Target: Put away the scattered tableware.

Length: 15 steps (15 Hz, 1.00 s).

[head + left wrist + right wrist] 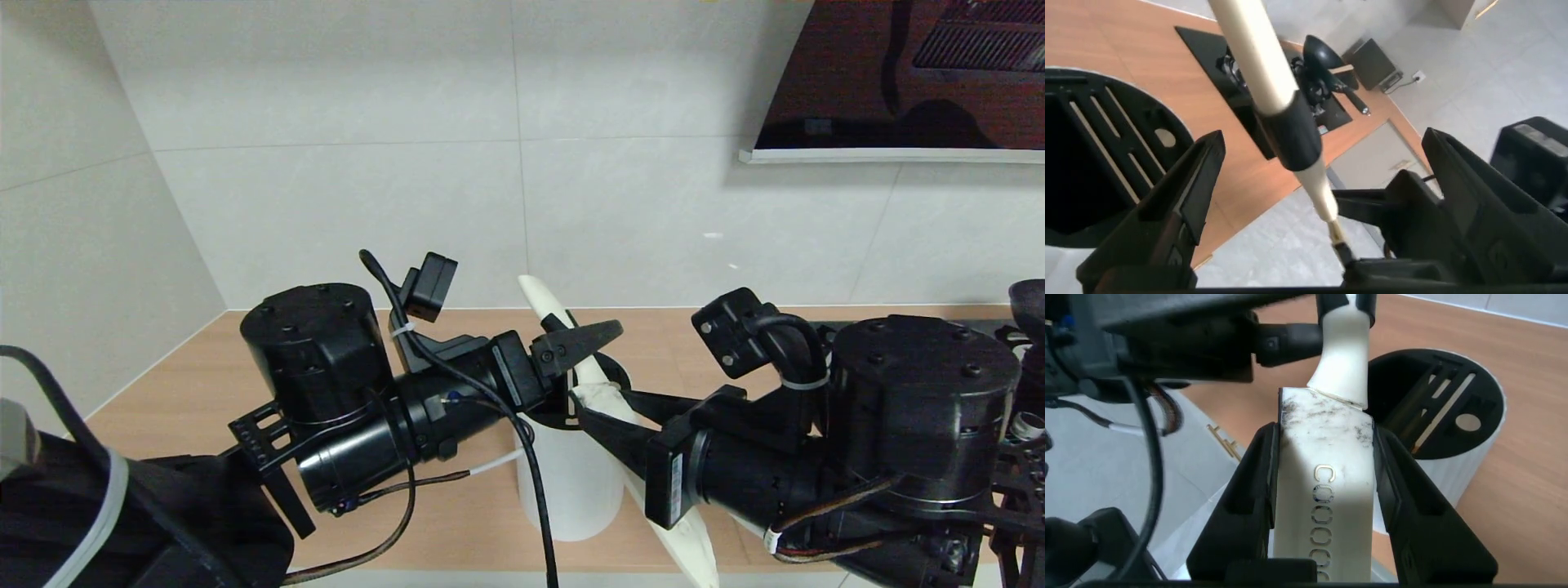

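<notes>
Right gripper [608, 412] is pinching the white utensil [541, 307] mid-length, its long axis slanting across the mouth of the holder [571, 498] just beneath. The left gripper [1323, 147] is hanging spread around the upper shaft, so righting it likely falls to the left arm.

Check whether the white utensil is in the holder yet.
Out: the right claw holds the white utensil tilted, clear of the holder.

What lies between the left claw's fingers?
The white utensil, untouched by the open left claw; the right claw holds it. Left wrist view shows this.
</notes>
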Tool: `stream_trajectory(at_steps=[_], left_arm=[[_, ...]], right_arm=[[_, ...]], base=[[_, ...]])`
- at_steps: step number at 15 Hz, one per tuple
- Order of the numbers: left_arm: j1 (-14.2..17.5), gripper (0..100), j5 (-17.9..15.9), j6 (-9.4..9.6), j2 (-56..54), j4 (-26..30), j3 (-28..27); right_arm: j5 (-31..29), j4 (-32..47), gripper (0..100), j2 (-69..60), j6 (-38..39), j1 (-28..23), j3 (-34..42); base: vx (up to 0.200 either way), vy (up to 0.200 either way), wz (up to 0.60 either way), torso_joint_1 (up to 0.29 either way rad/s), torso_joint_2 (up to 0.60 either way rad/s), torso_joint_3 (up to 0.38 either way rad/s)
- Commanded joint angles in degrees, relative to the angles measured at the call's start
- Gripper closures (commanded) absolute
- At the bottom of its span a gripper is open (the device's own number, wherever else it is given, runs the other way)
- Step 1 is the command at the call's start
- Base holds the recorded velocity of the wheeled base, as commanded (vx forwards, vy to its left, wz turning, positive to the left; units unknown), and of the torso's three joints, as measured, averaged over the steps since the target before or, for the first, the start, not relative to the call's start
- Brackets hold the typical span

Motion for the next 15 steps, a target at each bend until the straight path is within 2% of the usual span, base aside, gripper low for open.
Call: stream_trajectory(at_steps=[1,5,15], left_arm=[[0.0,100,0.03,0.06,0.32,-0.15,-0.08],[0.09,100,0.65,-0.11,1.46,-2.7,-0.08],[0.09,100,1.09,-0.29,1.55,-4.28,0.0]], right_arm=[[-0.01,0.0,100,0.09,-0.04,0.02,0.03],[-0.01,0.0,100,0.01,-0.04,0.02,0.12],[-0.19,0.0,100,-0.17,-0.04,-0.07,0.21]], base=[[0.0,0.0,0.0,0.0,0.0,0.0],[0.0,0.0,0.0,0.0,0.0,0.0],[0.0,0.0,0.0,0.0,0.0,0.0]])
